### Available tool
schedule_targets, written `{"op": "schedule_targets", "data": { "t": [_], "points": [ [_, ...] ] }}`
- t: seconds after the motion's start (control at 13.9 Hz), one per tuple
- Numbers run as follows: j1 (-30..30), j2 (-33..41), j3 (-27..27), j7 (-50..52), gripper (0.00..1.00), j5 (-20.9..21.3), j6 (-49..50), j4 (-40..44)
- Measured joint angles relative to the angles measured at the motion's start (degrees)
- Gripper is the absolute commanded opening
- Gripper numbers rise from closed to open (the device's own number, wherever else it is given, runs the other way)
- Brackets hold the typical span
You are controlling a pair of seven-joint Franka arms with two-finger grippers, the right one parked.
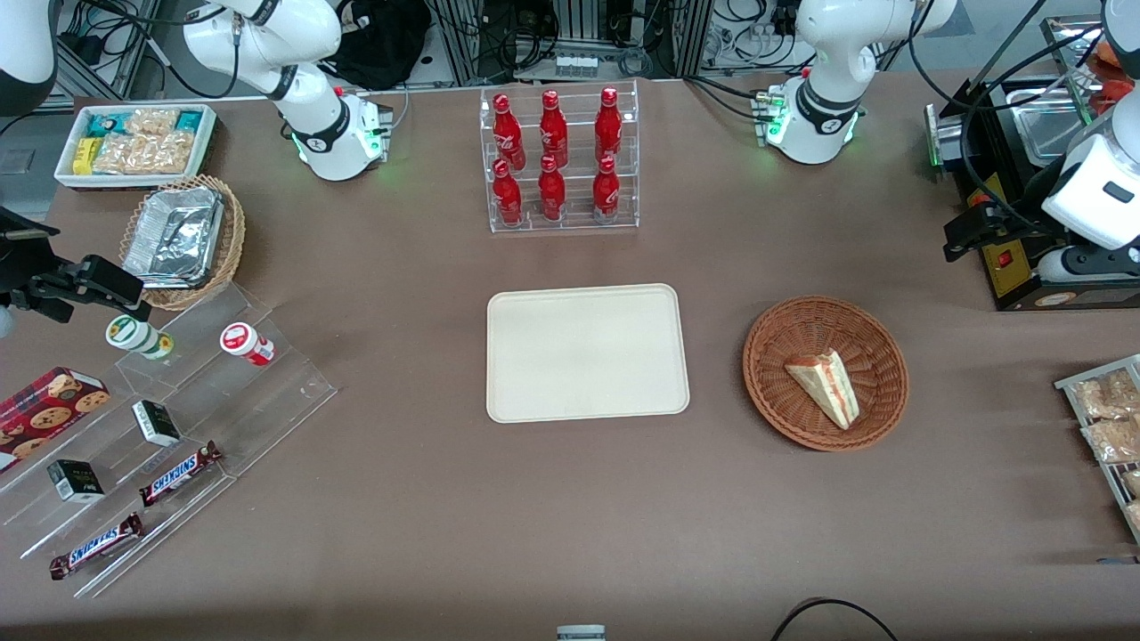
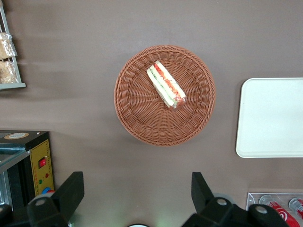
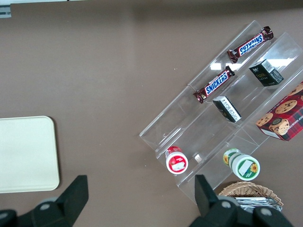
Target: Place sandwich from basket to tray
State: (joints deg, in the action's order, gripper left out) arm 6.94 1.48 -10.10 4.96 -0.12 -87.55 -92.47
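The sandwich (image 1: 824,387) is a pale bread wedge with red and green filling. It lies in the round reddish-brown wicker basket (image 1: 775,331) toward the working arm's end of the table. The cream tray (image 1: 588,352) lies flat and bare beside the basket, at mid-table. My gripper (image 1: 964,236) hangs open and empty, high above the table, farther from the front camera than the basket. In the left wrist view the gripper (image 2: 136,179) is well apart from the basket (image 2: 137,118), the sandwich (image 2: 165,85) and the tray (image 2: 272,118). The tray also shows in the right wrist view (image 3: 26,153).
A black appliance (image 1: 1024,187) stands close beside the gripper. A rack of bagged snacks (image 1: 1109,427) sits at the working arm's table edge. A clear rack of red bottles (image 1: 559,160) stands farther back than the tray. Acrylic steps with snacks (image 1: 169,418) lie toward the parked arm's end.
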Motion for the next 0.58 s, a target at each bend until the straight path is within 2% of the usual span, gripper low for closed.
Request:
{"op": "schedule_targets", "data": {
  "t": [0.29,0.58],
  "points": [
    [0.0,-0.2,0.0,0.0,1.00,0.0,0.6,0.0],
    [0.0,-2.6,0.1,0.6,1.00,2.2,0.6,-1.1]
  ]
}}
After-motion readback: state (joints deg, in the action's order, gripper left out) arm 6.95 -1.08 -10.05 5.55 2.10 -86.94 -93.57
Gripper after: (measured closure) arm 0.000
